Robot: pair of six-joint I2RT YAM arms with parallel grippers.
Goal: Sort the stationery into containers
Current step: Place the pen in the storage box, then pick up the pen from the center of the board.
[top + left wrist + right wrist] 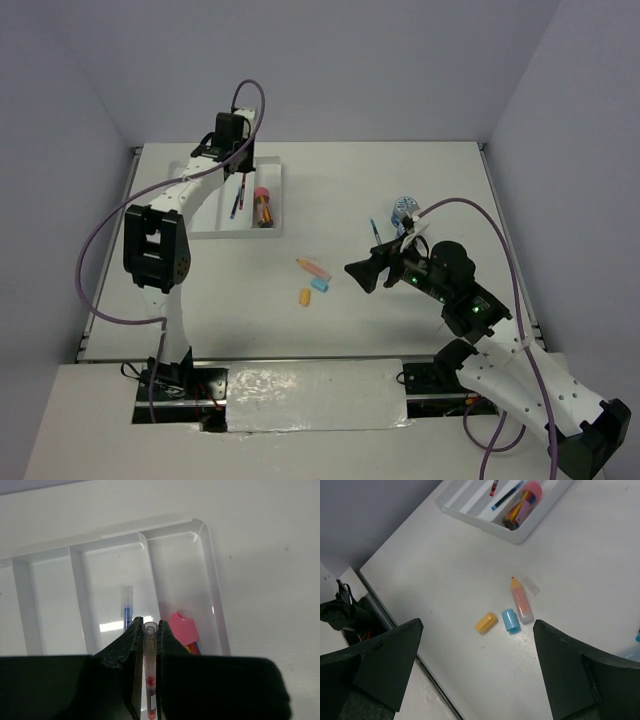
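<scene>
One thin clear-barrelled pen with red ink (149, 652) is pinched between the nearly closed fingers of the left gripper (149, 626). It hangs over the white rectangular plastic tray with four long compartments (150, 529), at the far left of the table. Whether its tip touches the tray I cannot tell.

A thin blue pen (127, 607) lies in the compartment second from the tray's right end. A pink-capped clear jar of coloured sticks lies in the end compartment beside it.

Three items sit close together on the white table (440, 170), mid-table and well apart from the tray:
- a pencil-shaped orange piece with a pointed tip (521, 602)
- a small light-blue eraser (510, 620), just beside it
- a small orange eraser (486, 622)

The right gripper (360, 277) hovers near them with its fingers spread wide, holding nothing. Beyond it lie another thin blue pen (374, 229) and a round blue-topped tub (404, 209).
</scene>
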